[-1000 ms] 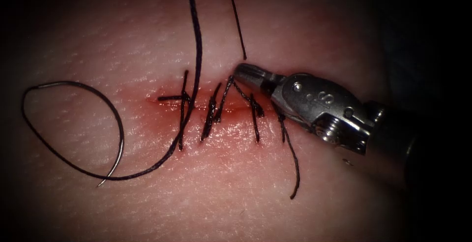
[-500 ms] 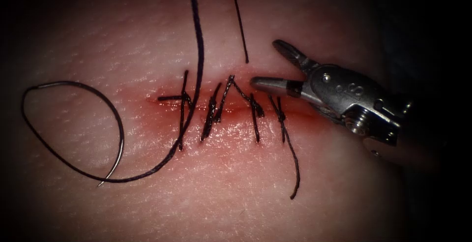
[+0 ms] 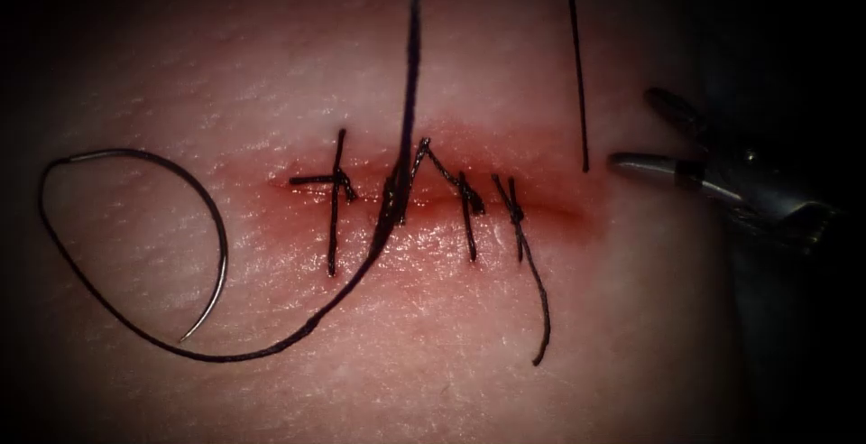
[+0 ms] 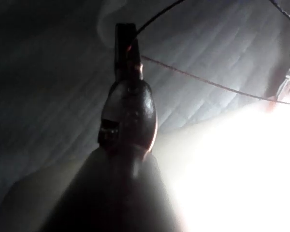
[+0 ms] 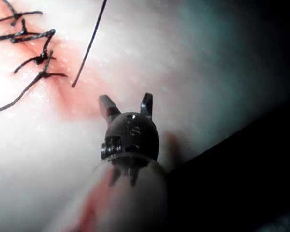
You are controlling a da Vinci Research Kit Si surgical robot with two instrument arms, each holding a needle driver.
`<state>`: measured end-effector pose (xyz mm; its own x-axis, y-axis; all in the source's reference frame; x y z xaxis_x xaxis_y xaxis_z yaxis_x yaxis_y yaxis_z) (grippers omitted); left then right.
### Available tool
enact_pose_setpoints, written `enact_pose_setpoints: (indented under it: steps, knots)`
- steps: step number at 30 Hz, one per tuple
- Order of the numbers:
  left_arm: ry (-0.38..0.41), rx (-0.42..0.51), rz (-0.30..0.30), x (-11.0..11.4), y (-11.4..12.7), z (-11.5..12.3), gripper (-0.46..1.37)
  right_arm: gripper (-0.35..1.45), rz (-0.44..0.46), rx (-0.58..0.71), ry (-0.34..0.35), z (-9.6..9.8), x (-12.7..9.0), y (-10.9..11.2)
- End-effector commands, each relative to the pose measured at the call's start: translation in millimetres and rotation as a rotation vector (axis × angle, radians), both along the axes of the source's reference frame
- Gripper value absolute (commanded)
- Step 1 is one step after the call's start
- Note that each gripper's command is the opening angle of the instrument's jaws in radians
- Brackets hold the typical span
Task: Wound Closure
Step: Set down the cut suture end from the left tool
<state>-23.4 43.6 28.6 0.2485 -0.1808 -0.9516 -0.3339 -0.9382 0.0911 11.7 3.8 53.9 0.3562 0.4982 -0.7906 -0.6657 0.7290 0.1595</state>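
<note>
With the right pincer (image 3: 663,133) gaping empty beyond the cut's (image 3: 433,198) right end and the left pincer (image 4: 126,38) clamping the thread (image 3: 410,74), the needle (image 3: 194,227) is lying loose on the tissue (image 3: 433,363), risking being dragged by a tug.

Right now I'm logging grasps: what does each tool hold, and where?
The left tool holds the thread above the tissue. The right tool holds nothing. The needle lies free, left of the cut.

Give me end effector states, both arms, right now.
Left end effector: shut on the thread.
Right end effector: open, holding nothing.
Needle: free on the tissue, left of the cut.
</note>
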Motion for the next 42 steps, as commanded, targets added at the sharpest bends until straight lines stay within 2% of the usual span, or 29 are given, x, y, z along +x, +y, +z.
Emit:
enact_pose_setpoints:
  steps: [1,8,11,16,20,23,24,28,30,35,39,41,42]
  knots:
    - [-0.011,0.004,0.010,-0.6,-0.6,0.1,-0.35,1.20,0.005,-0.001,-0.006,-0.1,-0.6,0.1]
    - [-0.077,0.037,0.071,-6.1,-6.2,0.8,-0.35,1.19,0.032,-0.010,-0.038,-0.5,-5.2,0.9]
    - [-0.099,0.053,0.096,-7.8,-8.0,1.1,-0.35,1.19,0.037,-0.011,-0.043,-0.6,-5.9,1.1]
    - [-0.136,0.069,0.151,-11.4,-12.7,2.2,-0.35,1.18,0.037,-0.011,-0.042,-0.8,-6.5,1.2]
    - [-0.139,0.073,0.184,-13.6,-17.3,4.3,-0.35,1.18,0.036,-0.011,-0.042,-0.8,-6.6,1.2]
    - [-0.138,0.077,0.204,-14.5,-20.2,6.1,-0.35,1.17,0.032,-0.015,-0.044,-0.8,-6.7,1.2]
    - [-0.138,0.080,0.207,-14.6,-20.6,6.3,-0.35,1.17,0.032,-0.015,-0.044,-0.8,-6.7,1.3]
    - [-0.118,0.121,0.227,-15.5,-25.9,10.9,-0.35,1.17,0.029,-0.013,-0.043,-0.8,-7.1,1.4]
    - [-0.111,0.133,0.234,-15.8,-27.7,12.6,-0.35,1.17,0.029,-0.013,-0.042,-0.8,-7.2,1.4]
    - [-0.092,0.186,0.253,-16.3,-32.9,18.6,-0.35,1.16,0.025,-0.015,-0.046,-0.9,-7.5,1.7]
    - [-0.082,0.203,0.270,-16.9,-35.1,21.7,-0.35,1.16,0.025,-0.014,-0.047,-1.0,-7.5,1.8]
    - [-0.068,0.223,0.286,-17.6,-36.6,24.1,-0.35,1.15,0.026,-0.014,-0.047,-1.0,-7.4,1.8]
    - [-0.068,0.227,0.288,-17.7,-36.8,24.2,-0.35,1.15,0.026,-0.014,-0.047,-1.0,-7.4,1.8]
